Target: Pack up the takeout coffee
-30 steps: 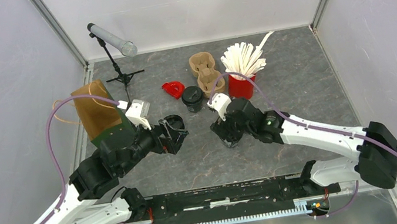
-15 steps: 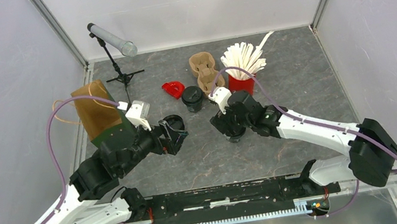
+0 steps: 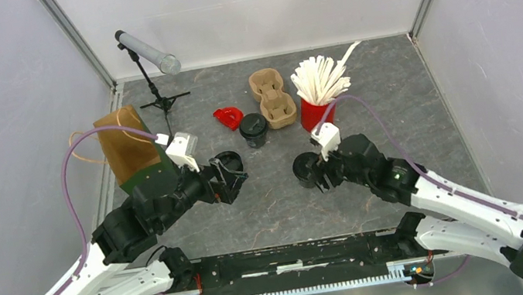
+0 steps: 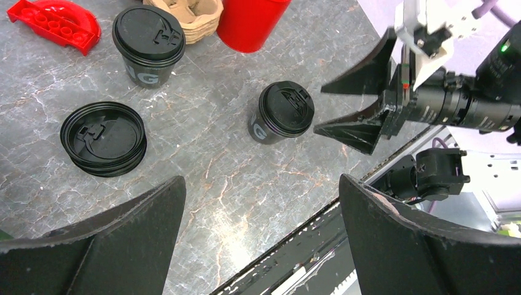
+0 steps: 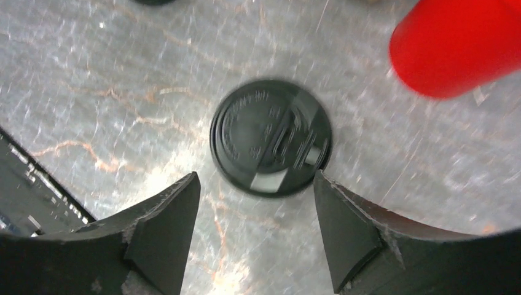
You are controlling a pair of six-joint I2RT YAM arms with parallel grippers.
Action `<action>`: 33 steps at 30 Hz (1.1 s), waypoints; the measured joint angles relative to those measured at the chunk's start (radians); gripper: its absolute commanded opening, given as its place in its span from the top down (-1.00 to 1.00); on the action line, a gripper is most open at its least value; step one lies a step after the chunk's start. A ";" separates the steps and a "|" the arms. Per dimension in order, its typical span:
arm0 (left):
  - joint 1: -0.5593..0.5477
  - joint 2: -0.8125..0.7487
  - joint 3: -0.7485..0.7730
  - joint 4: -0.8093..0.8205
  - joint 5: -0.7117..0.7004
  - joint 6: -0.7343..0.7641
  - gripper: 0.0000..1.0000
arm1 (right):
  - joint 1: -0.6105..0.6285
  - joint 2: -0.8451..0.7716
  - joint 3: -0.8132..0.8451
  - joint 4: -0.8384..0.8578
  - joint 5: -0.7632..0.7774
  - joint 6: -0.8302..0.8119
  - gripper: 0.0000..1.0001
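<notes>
Risk first: the right claw (image 4: 319, 110) stands open with nothing in it, its tips higher than the lid of the nearer coffee cup (image 4: 284, 112), in the centre of the left wrist view. The right wrist view shows the lid lying ahead of the fingertips (image 5: 160, 239) rather than deep between them. Judgement: if the claw closes before it is low enough it could catch only the near edge, and the cup could slide out, tip, or spill if the lid lifts. A hard squeeze on a paper wall may also pop the lid.

Second risk: the red cup (image 3: 314, 114) stands near, up and to the right of the coffee cup in the overhead view. A lift toward the carrier could sweep it and scatter its load.

Left claw (image 4: 261, 184) is spread to its widest and empty, hanging over the table (image 3: 390, 89) near the stack of spare lids (image 4: 103, 138).

Containers:
- Cardboard carrier (image 3: 272, 97), upper centre: pockets show empty
- Red cup: packed with white stirrers (image 3: 320, 78)
- Second coffee cup (image 3: 253, 129), lidded, just beside the carrier; contents of both cups hidden
- Brown paper bag (image 3: 125, 144), left side: interior not visible

Packing appears not yet begun; neither cup sits in the carrier
</notes>
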 measured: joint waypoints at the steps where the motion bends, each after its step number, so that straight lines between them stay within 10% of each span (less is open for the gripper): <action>1: 0.000 0.000 0.000 0.000 0.000 0.000 -1.00 | 0.000 -0.028 -0.030 -0.005 -0.004 0.012 -0.38; 16: 0.000 0.011 0.000 0.000 0.000 0.018 -1.00 | 0.000 -0.202 -0.461 0.203 -0.042 0.184 -0.72; 33: 0.000 0.017 0.000 0.000 0.000 0.018 -1.00 | 0.000 -0.006 -0.492 0.539 -0.038 0.185 -0.58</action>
